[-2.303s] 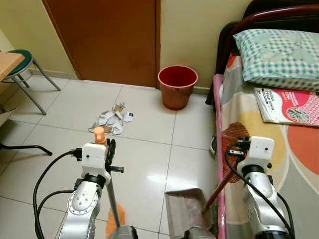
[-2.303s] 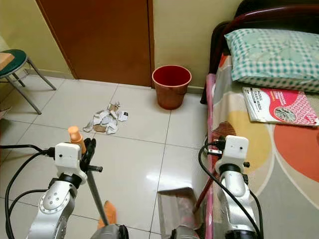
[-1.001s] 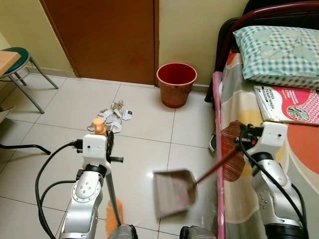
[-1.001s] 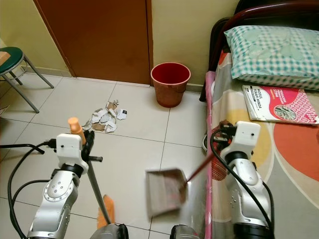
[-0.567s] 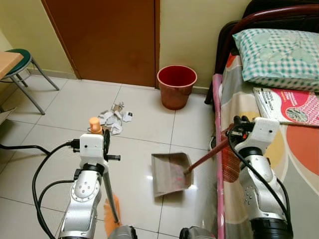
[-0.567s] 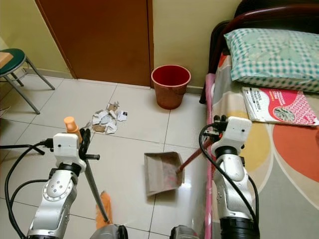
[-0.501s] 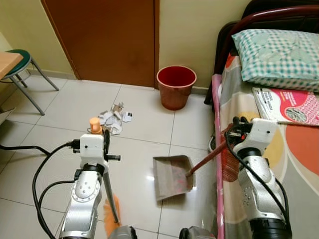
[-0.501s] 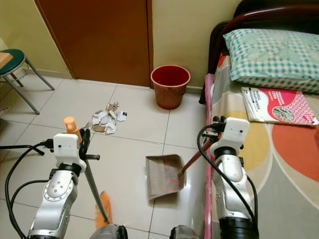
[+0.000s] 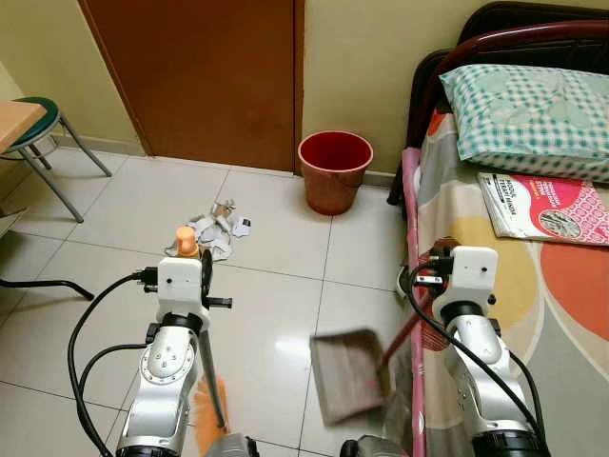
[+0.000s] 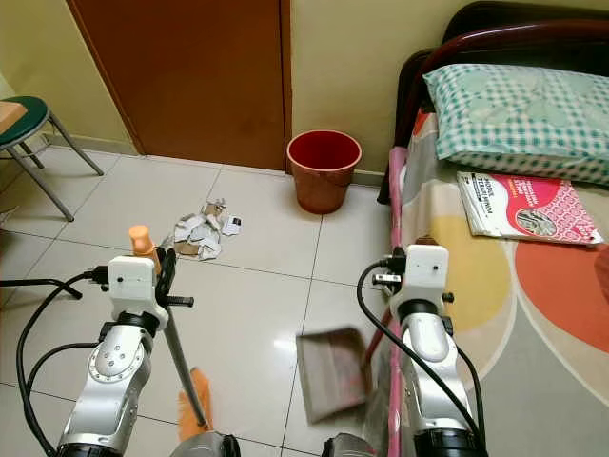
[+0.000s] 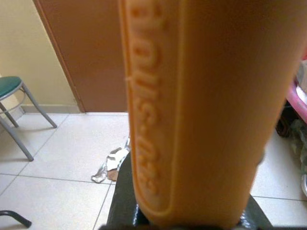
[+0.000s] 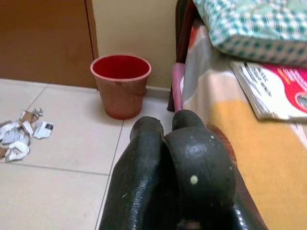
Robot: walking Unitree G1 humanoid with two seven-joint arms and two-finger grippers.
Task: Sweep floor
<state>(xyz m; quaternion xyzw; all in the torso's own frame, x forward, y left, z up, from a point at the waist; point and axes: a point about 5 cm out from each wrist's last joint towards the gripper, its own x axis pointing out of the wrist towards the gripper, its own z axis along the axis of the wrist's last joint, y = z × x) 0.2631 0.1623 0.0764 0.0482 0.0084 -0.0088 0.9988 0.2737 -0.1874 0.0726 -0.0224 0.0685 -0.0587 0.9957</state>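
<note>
Nearest, the left gripper (image 9: pixel 202 278) is clamped on the broom (image 9: pixel 211 398), its orange bristles on the tiled floor (image 9: pixel 276 305) by the robot's feet. The right gripper (image 9: pixel 430 271) is closed around the dustpan (image 9: pixel 350 375) handle, the blurred pan beside the bed (image 9: pixel 533 286). Farther off, torn paper scraps (image 9: pixel 214 228) lie in a heap, before the red bin (image 9: pixel 335 171).
</note>
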